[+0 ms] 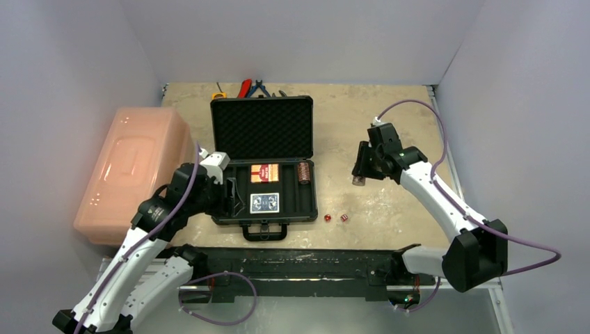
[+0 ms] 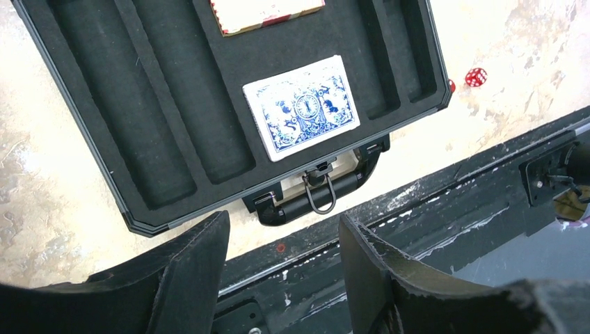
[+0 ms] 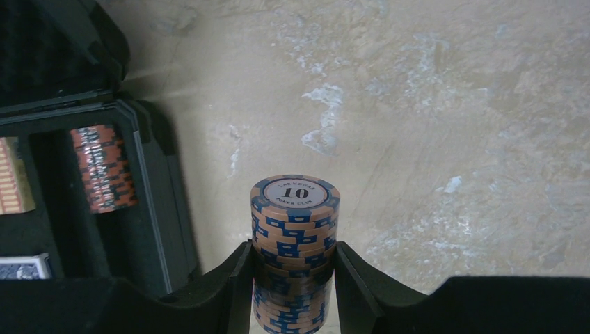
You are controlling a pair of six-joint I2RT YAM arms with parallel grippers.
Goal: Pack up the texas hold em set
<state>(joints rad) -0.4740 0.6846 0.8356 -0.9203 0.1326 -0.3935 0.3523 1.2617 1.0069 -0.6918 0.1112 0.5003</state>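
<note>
The right hand (image 3: 292,268) pinches a chip roll (image 3: 295,216) right of the case (image 1: 261,129). Squeezed only from its sides, the stack could buckle on the way over and scatter chips beside the case. The left hand (image 2: 282,229) hangs spread and empty at the case's left edge.

Soft, even overhead light, bright throughout. Mild glare on the pink bin (image 1: 132,167); the case (image 1: 261,129) throws a soft shadow.
</note>
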